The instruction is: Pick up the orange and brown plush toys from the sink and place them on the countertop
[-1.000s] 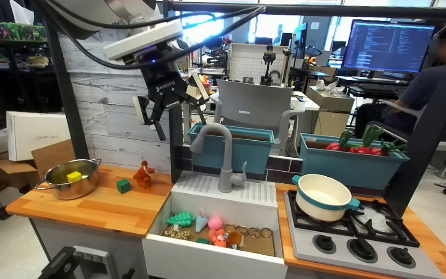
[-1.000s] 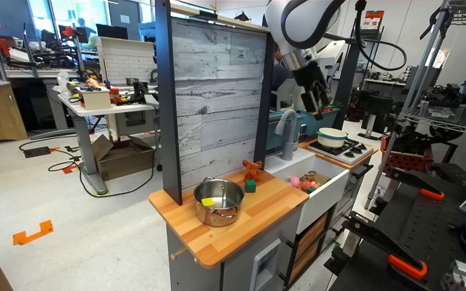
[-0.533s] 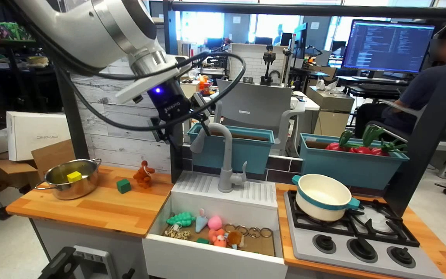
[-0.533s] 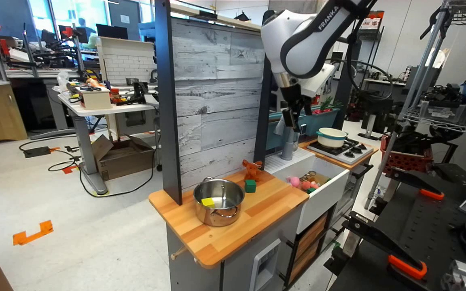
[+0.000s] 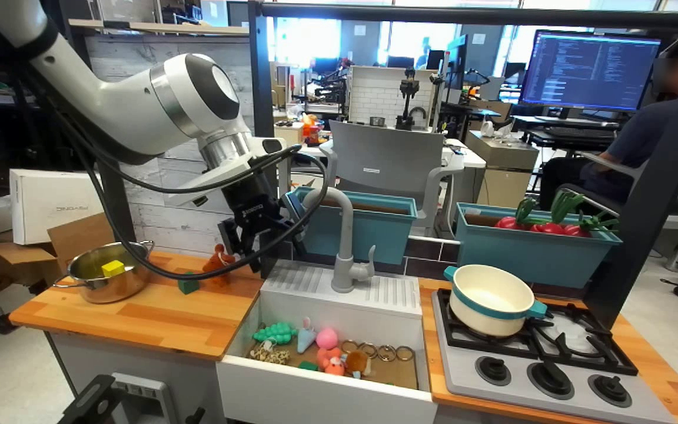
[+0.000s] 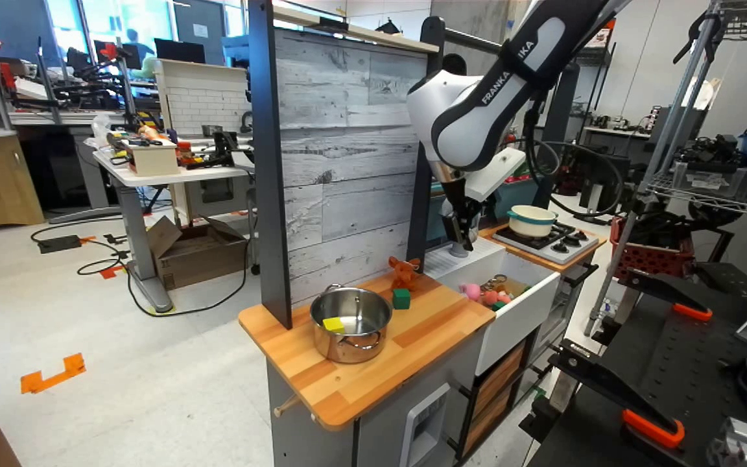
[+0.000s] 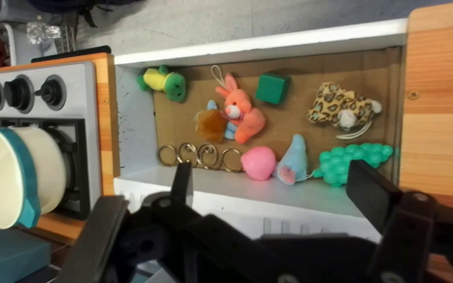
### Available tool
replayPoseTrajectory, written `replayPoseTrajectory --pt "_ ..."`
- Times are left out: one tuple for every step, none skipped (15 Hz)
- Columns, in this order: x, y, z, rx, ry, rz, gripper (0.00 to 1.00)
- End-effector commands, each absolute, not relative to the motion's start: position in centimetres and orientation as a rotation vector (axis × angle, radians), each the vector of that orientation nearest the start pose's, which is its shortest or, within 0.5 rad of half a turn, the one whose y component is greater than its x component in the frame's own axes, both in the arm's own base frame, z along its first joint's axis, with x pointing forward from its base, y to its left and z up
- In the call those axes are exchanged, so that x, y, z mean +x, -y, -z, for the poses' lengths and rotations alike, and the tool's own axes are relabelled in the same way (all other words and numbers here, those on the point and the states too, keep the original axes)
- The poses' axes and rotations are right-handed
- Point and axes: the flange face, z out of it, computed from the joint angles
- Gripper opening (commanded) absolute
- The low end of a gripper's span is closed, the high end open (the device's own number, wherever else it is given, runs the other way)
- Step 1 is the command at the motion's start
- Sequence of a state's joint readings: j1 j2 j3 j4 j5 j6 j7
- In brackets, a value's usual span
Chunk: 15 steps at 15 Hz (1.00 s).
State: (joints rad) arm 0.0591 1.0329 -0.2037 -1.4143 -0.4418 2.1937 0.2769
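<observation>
Orange plush is shown in the wrist view: the orange toy point(image 7: 248, 114), long-eared and white-muzzled, is laid on the brown floor of the sink point(image 7: 262, 44), and the brown toy point(image 7: 210, 125) is placed against its side. Just beside the orange toy a green block point(image 7: 272, 88) is set, and near the brown toy a row of metal rings point(image 7: 198, 154) is seen. Along the rear wall a pink toy point(image 7: 258, 163), a blue toy point(image 7: 294, 157) and a knobbly teal bunch point(image 7: 348, 161) are lined up, while a leopard-print toy point(image 7: 340, 106) and a yellow-and-green toy point(image 7: 167, 83) are placed toward opposite ends. The gripper point(image 7: 277, 186) is held in the air toward the rear of the sink, near the grey faucet point(image 5: 344, 235), well apart from both the orange and brown toys; its jaws are spread wide apart, and the teal bunch is partly covered by it in the wrist view. On the wooden countertop point(image 6: 432, 331) a steel pot point(image 6: 347, 348) is stood upright with a yellow block point(image 6: 333, 324) inside, and a second green block point(image 6: 401, 299) is set just beside a rust-coloured toy point(image 6: 404, 275). These last two are partly hidden by a black cable point(image 5: 181, 275) in an exterior view. On the stove point(image 5: 521, 364), a cream pot point(image 5: 489, 309) with teal trim is rested.
</observation>
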Motion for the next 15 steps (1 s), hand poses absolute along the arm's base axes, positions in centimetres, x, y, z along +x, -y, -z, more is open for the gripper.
replayPoseTrajectory --pt "69.3 9.6 -6.6 2.748 -0.036 0.384 1.0" --pt "69.3 9.8 -6.3 2.774 -0.066 0.406 1.0" --pt "69.3 10.0 -5.6 2.797 -0.116 0.423 1.0" --pt "69.4 10.1 -4.7 2.803 -0.128 0.405 1.0" --pt "69.8 10.2 -3.7 2.777 -0.085 0.331 1.0" --pt "70.0 10.2 -2.6 2.774 -0.082 0.284 1.0" --pt "70.0 10.1 -1.5 2.773 -0.08 0.257 1.0" --pt "69.7 9.9 -0.2 2.776 -0.083 0.257 1.0" --pt "69.2 9.7 1.0 2.785 -0.09 0.275 1.0" --pt "68.6 9.4 2.4 2.796 -0.106 0.322 1.0" --pt "67.9 9.1 3.5 2.819 -0.152 0.391 1.0" --pt "67.3 8.7 4.6 2.835 -0.189 0.444 1.0" --pt "66.8 8.5 5.3 2.862 -0.241 0.504 1.0" --pt "66.3 8.4 6.1 2.881 -0.297 0.542 1.0" --pt "66.2 8.6 6.3 2.892 -0.339 0.581 1.0"
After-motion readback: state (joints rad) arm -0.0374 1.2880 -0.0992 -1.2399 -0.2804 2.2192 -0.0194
